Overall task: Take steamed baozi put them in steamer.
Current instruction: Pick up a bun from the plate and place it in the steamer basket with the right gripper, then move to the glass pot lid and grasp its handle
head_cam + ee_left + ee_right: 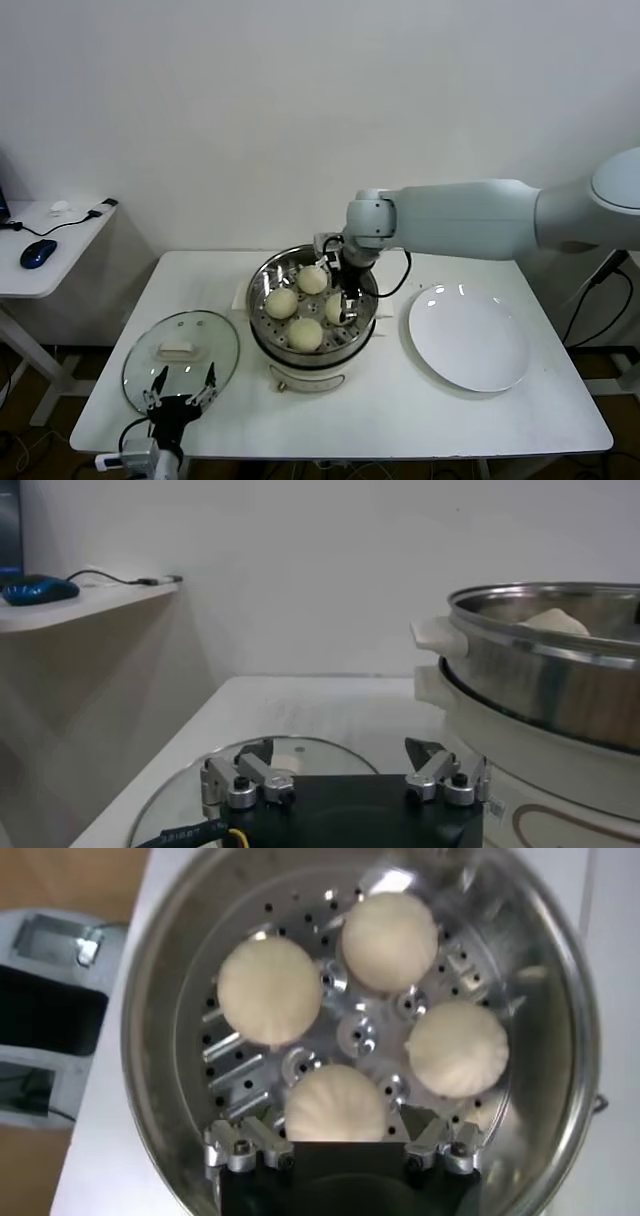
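The steamer (262, 292) stands mid-table, a shiny steel pot on a white base. Several steamed baozi lie on its perforated tray (360, 1034); one of them (281, 303) is on the left. My right gripper (345, 300) hangs inside the pot's right half. In the right wrist view it (338, 1123) is open, its fingers on either side of the nearest baozi (336, 1103) with a small gap on each side. Other baozi (270, 991) (390, 941) (457, 1047) rest farther off. My left gripper (183, 385) (340, 748) waits open at the table's front left.
A round glass lid (180, 350) (190, 790) lies flat under the left gripper. A flat white plate (468, 337) sits right of the steamer (540, 680). A side desk with a blue mouse (38, 252) stands left of the table.
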Controlling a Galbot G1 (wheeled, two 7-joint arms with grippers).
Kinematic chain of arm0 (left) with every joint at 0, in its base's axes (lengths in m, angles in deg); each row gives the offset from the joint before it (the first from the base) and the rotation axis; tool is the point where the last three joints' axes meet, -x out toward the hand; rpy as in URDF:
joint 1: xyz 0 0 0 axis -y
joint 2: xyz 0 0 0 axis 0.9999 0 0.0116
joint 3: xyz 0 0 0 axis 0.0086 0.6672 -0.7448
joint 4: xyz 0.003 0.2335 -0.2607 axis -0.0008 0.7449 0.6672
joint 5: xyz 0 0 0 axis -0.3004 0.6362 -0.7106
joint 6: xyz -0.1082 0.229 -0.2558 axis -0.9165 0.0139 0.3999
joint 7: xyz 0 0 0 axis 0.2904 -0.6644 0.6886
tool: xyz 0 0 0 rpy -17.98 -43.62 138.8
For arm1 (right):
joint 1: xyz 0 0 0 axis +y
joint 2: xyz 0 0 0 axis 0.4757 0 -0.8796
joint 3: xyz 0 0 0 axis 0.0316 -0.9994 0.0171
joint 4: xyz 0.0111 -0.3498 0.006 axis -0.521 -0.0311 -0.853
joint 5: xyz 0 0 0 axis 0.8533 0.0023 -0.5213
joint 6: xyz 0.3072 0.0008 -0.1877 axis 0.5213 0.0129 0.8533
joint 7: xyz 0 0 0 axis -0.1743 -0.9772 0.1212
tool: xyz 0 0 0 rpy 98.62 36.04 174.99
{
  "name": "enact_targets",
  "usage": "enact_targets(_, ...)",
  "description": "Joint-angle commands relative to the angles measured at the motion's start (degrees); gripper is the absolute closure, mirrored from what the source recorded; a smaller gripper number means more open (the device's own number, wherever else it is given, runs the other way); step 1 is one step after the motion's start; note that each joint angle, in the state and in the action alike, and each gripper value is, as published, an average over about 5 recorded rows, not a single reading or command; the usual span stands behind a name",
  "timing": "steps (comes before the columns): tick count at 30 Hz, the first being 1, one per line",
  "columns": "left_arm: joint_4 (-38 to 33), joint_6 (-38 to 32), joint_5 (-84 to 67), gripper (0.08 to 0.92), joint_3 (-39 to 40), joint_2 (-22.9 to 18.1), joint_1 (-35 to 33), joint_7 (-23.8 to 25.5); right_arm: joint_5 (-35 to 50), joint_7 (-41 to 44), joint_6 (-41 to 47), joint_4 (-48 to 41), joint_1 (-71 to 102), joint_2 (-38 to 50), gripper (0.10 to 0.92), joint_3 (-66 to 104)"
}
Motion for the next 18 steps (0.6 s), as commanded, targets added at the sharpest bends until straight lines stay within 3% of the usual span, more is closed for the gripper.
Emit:
enact_targets(1, -0.25, -0.16, 0.10, 0.177, 0.02, 0.01, -0.28, 0.20, 0.77, 5.69, -7.20, -0.14, -2.04, 12.16, 0.203, 11.74)
enact_targets(7, -0.19, -1.53, 0.57, 0.177, -0.09, -0.05, -0.21, 0.18, -1.08, -14.70, -2.47, 0.56, 14.15, 25.48, 0.203, 38.72)
enact_targets(15, 1.74, -4.13, 3.85, 0.177, -0.84, 0.25, 1.38, -0.27, -6.55, -36.84, -8.81, 8.53, 48.00, 41.89, 0.202, 73.15)
enact_targets(18, 2.72, -5.78, 4.19, 0.177, -1.51, 0.60, 2.12, -0.79, -9.49, -40.99, -10.03, 12.61, 69.91, 43.71, 0.203, 93.33)
